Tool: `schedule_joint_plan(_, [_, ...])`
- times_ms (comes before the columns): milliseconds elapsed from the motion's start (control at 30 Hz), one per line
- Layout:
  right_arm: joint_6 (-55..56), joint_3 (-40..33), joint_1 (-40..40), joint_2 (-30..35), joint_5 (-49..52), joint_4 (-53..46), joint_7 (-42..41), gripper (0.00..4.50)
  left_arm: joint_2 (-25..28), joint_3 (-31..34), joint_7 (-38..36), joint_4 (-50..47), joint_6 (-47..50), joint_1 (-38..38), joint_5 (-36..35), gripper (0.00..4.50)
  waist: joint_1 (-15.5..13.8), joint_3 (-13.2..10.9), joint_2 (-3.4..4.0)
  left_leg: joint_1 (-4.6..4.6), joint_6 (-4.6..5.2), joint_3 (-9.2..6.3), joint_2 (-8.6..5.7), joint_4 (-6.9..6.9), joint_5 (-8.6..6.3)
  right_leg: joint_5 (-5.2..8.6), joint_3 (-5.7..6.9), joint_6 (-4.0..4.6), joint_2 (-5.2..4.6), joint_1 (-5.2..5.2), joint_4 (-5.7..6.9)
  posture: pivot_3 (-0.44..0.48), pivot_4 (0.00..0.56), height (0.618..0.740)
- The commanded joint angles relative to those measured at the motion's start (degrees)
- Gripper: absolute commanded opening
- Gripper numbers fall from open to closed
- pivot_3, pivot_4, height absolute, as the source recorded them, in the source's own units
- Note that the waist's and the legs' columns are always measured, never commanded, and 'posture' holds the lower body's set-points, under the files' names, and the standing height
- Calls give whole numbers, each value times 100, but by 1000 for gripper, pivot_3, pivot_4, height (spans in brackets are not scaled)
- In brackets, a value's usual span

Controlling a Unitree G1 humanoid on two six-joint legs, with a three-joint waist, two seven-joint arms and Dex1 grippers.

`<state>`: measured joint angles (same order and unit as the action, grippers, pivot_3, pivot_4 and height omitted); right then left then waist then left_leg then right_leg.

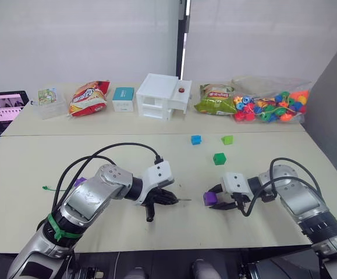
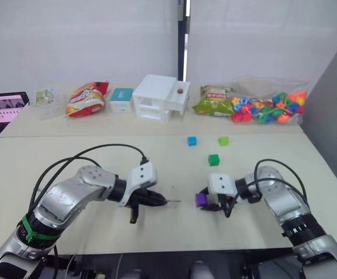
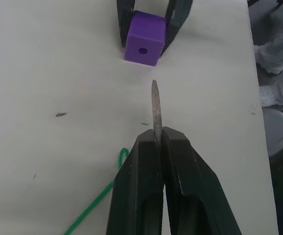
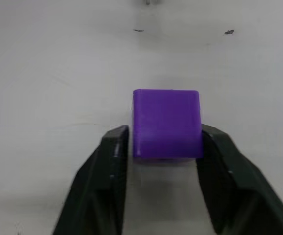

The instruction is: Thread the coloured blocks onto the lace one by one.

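Observation:
My left gripper (image 1: 169,197) is shut on the lace's stiff dark tip (image 3: 154,105), which points at the hole of a purple block (image 3: 143,44) a short way off. The green lace (image 3: 99,198) trails back under the left arm to its end (image 1: 52,188). My right gripper (image 1: 216,199) is closing on that purple block (image 4: 166,122) from two sides on the table. A second purple block (image 1: 80,181) peeks out behind the left arm. Farther back lie the blue block (image 1: 196,139), the light green block (image 1: 227,139) and the dark green block (image 1: 219,158).
Along the far table stand a laptop (image 1: 2,107), a clear box (image 1: 50,102), a red snack bag (image 1: 88,97), a teal box (image 1: 123,99), a white drawer unit (image 1: 162,96), a green snack bag (image 1: 215,99) and a bag of rounded beads (image 1: 273,104).

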<state>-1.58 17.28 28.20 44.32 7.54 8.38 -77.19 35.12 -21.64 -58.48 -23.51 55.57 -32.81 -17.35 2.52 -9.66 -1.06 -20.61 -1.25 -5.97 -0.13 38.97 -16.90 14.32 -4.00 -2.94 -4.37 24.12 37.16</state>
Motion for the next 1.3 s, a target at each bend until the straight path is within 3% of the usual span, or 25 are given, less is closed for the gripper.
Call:
schedule_joint_plan(33, [-338,-211,-24,-100,163,-327,158,1176,12,-104,72,102,-275,8,46,0,-7,0,0,0,-1,0,0,0,0,0,0,0,0,0,1,0,150,740])
schedule_joint_plan(333, [-1443,32,-250,-203,-174,-1353,725,1176,-248,-357,405,322,-319,-197,130,0,-35,0,0,-7,-1,-2,-4,2,1,-1,1,-2,-3,3,2,0,150,740])
schedule_joint_plan(667, [-1471,66,-335,-155,-252,-1446,706,1176,-162,-374,380,323,-257,-332,107,0,-31,0,0,-7,-1,-2,-3,2,1,-1,1,-2,-2,2,1,0,150,740])
schedule_joint_plan(1300, [-1862,174,-231,-292,-356,-1837,838,1176,-513,-521,485,291,7,-493,9,0,-26,0,0,-6,-1,-2,-4,2,1,-1,1,-2,-2,2,2,0,150,740])
